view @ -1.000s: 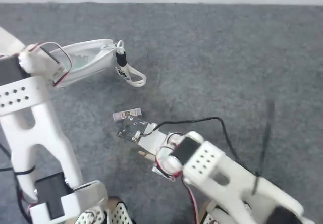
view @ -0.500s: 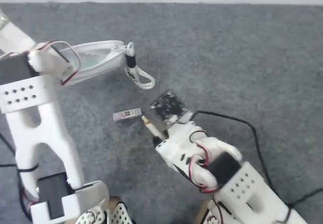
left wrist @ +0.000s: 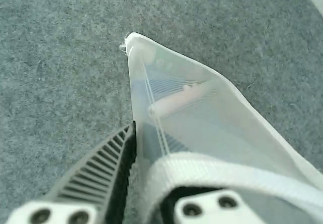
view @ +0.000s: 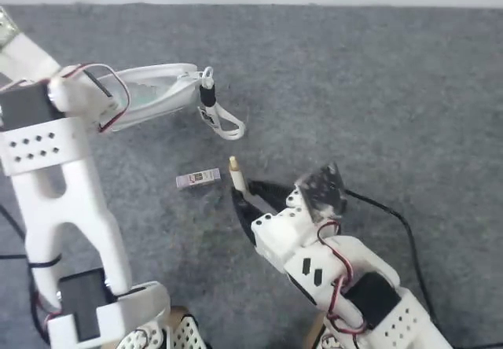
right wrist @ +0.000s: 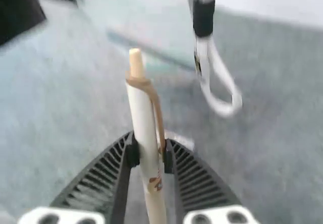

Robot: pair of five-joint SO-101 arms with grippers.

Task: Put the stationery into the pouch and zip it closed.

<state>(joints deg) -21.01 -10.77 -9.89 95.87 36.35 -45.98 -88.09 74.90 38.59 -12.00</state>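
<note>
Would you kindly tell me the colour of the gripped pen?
The pen is cream with tan accents, clearest in the right wrist view.

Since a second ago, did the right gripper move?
Yes: in the high view the right gripper, shut on the pen, went from under the small white piece to its right.

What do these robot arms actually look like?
The left arm and right arm are chunky white plastic with rows of small holes and black motor blocks. Thin red wires loop at their joints; a black cable trails from the right arm. The right gripper has dark ribbed fingers.
</note>
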